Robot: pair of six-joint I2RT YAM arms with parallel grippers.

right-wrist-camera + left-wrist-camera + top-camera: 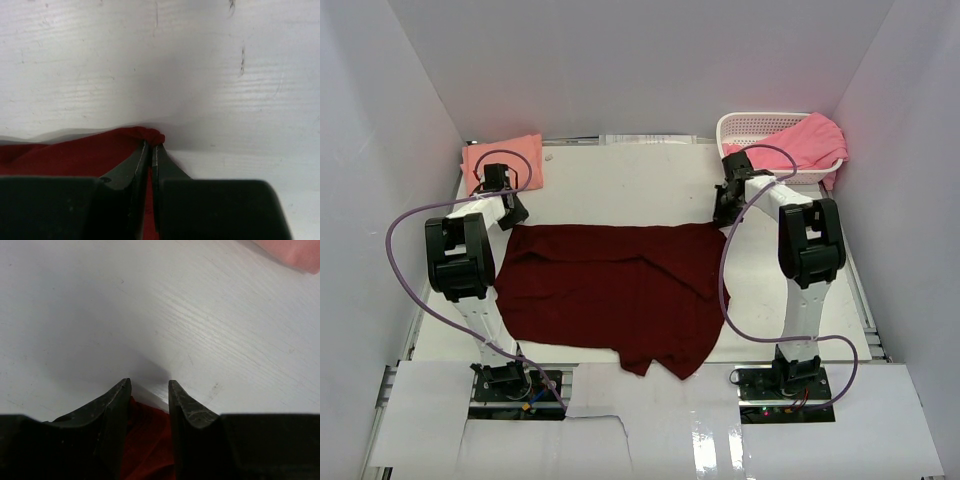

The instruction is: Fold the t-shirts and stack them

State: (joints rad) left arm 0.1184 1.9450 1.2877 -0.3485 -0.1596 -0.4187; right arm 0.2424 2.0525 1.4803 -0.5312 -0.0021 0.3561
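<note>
Clearly limp and light, the maroon t-shirt (610,290) likely sags unless lifted by both far corners: the right gripper (151,145) pinches one tight, while the left gripper (149,382) straddles the other, jaws narrowly apart.

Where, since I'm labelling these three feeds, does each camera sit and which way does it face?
Top external: above and behind the bases, looking down on the table; left arm and right arm whole, maroon t-shirt spread between them.
Left wrist: on the left arm, looking past the left gripper, jaws apart, at the tabletop; a salmon-peach t-shirt corner upper right.
Right wrist: on the right arm, looking past the right gripper, shut on the shirt's edge, at tabletop.
Shared: the maroon t-shirt, in all three.
</note>
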